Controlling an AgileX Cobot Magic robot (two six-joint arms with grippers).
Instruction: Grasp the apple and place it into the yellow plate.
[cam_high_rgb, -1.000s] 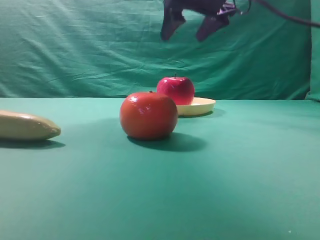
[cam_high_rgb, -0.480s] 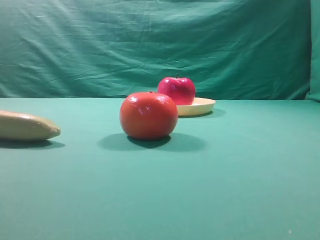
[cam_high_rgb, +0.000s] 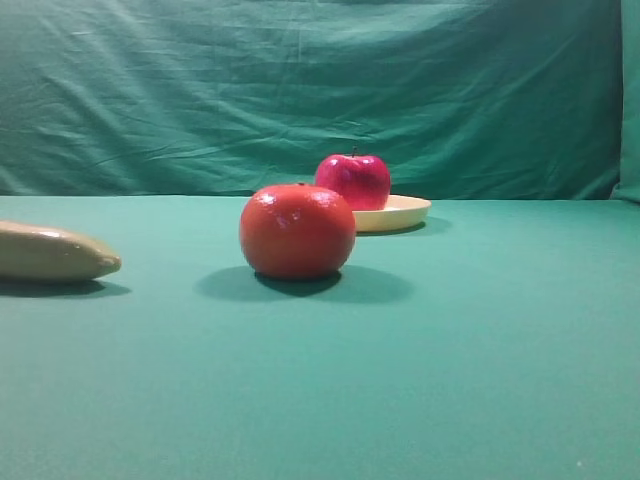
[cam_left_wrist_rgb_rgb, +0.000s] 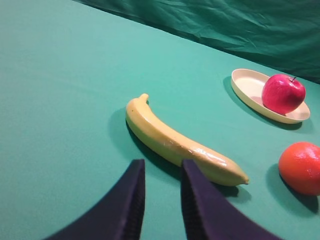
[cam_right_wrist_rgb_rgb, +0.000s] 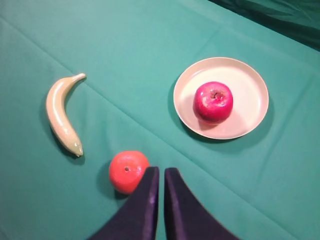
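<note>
Since the apple already sits inside the yellow plate, a little left of the plate's centre in the right wrist view and with its stem dimple facing up, the placement looks done, and the relation that matters now is how each gripper stands to the plate. Taking the plate as landmark: the right gripper hangs high above the cloth, down and to the left of the plate in its own view, with clear green cloth between its tips and the plate's rim; its jaws are nearly closed, only a thin slit between them, and they grip nothing. The left gripper is farther from the plate, which appears well off toward the upper right of its view, beyond the banana; its jaws stand narrowly apart and are also bare. So the right arm is the nearer one to the plate. A red fruit lies on the near side of the plate, just beside the right gripper's tips in the wrist picture, though the gripper looks to be well above it. The apple is roundish, so it has no long axis to speak of. Neither arm shows in the exterior high view, which suggests both are held up and clear, and any further move need only be a retreat.
</note>
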